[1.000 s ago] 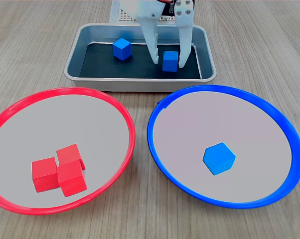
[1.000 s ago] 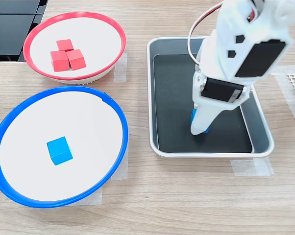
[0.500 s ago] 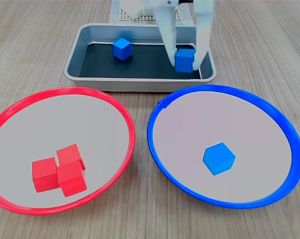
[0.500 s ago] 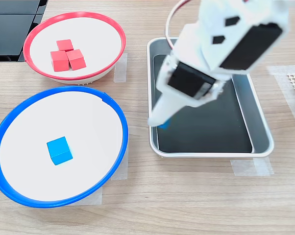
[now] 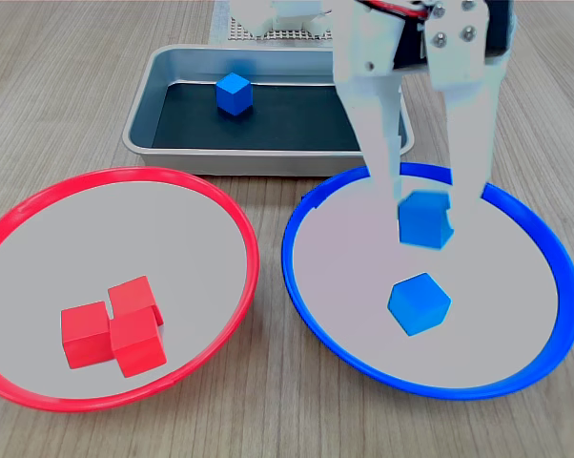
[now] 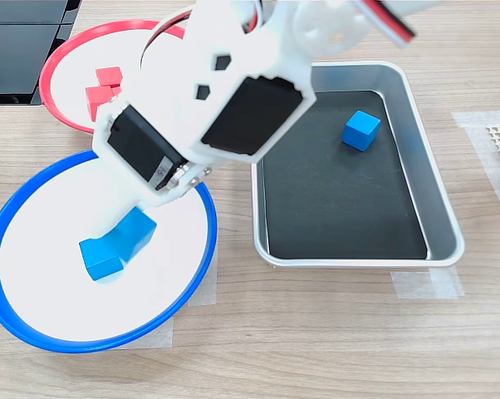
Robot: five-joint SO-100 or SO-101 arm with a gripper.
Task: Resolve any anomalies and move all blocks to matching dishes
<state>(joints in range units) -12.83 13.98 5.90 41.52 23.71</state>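
- The gripper (image 5: 425, 212) is hanging over the blue-rimmed dish (image 5: 311, 205), its two white jaws drawn in against a blue block (image 5: 426, 219) and holding it clear of the dish floor.
- In the first exterior view, a second blue block (image 5: 420, 303) is lying directly nearer the camera than the held one, just apart from it; in the second exterior view the two (image 6: 134, 232) (image 6: 99, 257) look nearly touching, so I judge a straight drop risks clipping the resting one.
- The held block is looking matte and soft-edged, sitting square between the jaws.
- A third blue block (image 5: 234, 93) is waiting in the grey tray (image 5: 163, 67) at the far side, well apart from the gripper.
- Three red blocks (image 5: 112, 325) are huddling together, touching, in the red-rimmed dish (image 5: 125, 176) on the first exterior view's left.
- By my reckoning, one more blue block remains after this.
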